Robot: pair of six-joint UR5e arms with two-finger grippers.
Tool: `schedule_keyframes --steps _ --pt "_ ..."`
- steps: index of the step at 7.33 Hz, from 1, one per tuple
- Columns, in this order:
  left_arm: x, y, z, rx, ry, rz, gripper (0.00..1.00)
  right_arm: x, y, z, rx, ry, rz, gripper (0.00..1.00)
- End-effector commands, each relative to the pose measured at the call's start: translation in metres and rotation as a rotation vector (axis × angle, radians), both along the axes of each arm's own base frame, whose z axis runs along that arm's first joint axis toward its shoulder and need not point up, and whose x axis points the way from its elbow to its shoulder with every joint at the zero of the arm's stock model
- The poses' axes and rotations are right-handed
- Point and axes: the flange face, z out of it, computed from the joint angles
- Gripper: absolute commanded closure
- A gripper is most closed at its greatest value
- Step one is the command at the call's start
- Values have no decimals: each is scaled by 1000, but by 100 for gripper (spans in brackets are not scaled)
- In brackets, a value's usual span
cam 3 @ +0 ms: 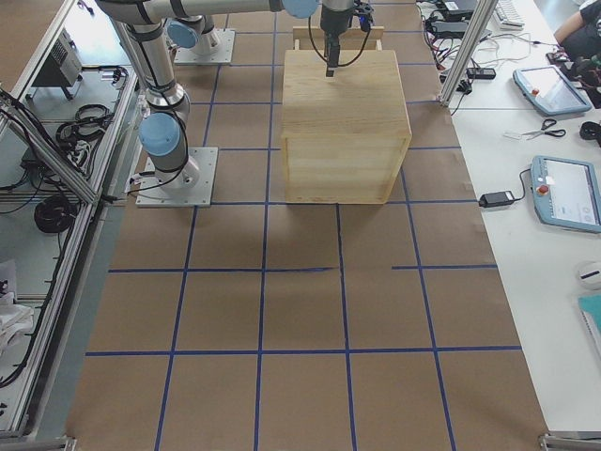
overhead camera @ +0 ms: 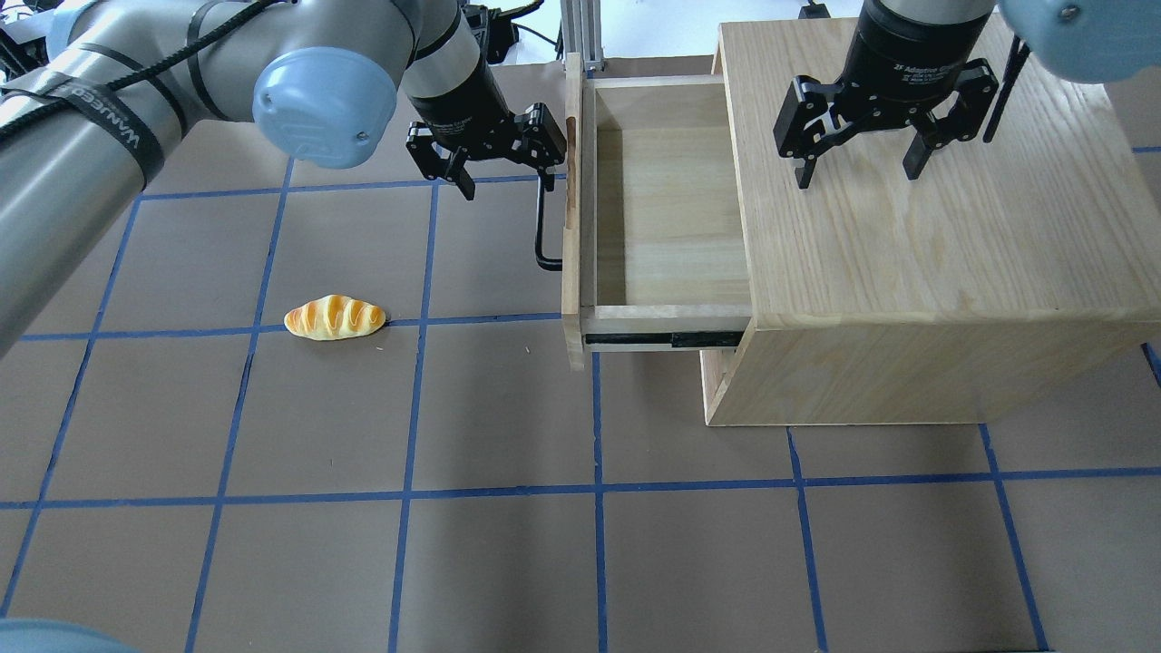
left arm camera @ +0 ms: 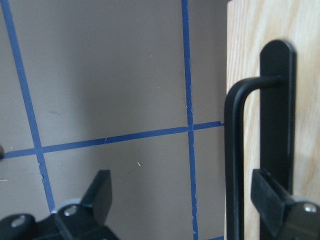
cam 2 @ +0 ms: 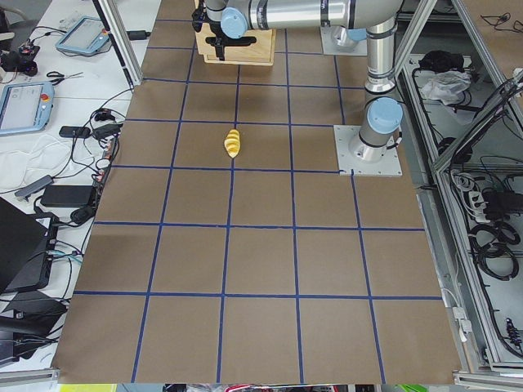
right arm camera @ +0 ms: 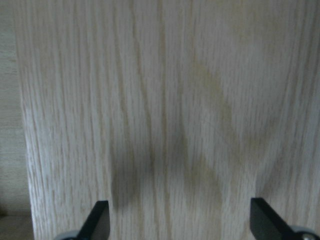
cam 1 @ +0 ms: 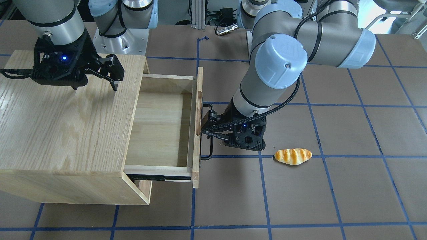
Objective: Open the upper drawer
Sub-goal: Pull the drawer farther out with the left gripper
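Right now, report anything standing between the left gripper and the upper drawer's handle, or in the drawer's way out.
Nothing visible. The open left gripper straddles the handle of the pulled-out upper drawer; the bread roll lies on the table, well clear.

Robotics lab, with a work table rigged for arm trials.
A brown table is ruled by a blue tape grid. An arm base is bolted to a metal plate at the robot-side edge, and aluminium frame posts stand at the edges. Teach pendants and loose cables lie on the white bench along the operators' edge.
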Motion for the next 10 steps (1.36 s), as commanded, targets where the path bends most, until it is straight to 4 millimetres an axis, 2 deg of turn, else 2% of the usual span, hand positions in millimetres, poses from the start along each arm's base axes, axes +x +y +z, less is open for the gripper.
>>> schedule_keyframes --steps 1,3,6,8,9,10 --pt "1 -2 -4 4 -4 -3 0 0 0 0 0 0 -1 0" --pt "5 -3 -5 -5 -50 -14 0 0 0 0 0 0 -1 0" --pt "19 -5 4 -26 -68 -13 0 0 0 0 0 0 -1 0" --pt "20 -6 0 -20 -70 -13 0 0 0 0 0 0 -1 0" --pt "20 -5 3 -23 -70 -13 0 0 0 0 0 0 -1 0" --pt "21 2 14 -8 -72 -8 0 0 0 0 0 0 0 0"
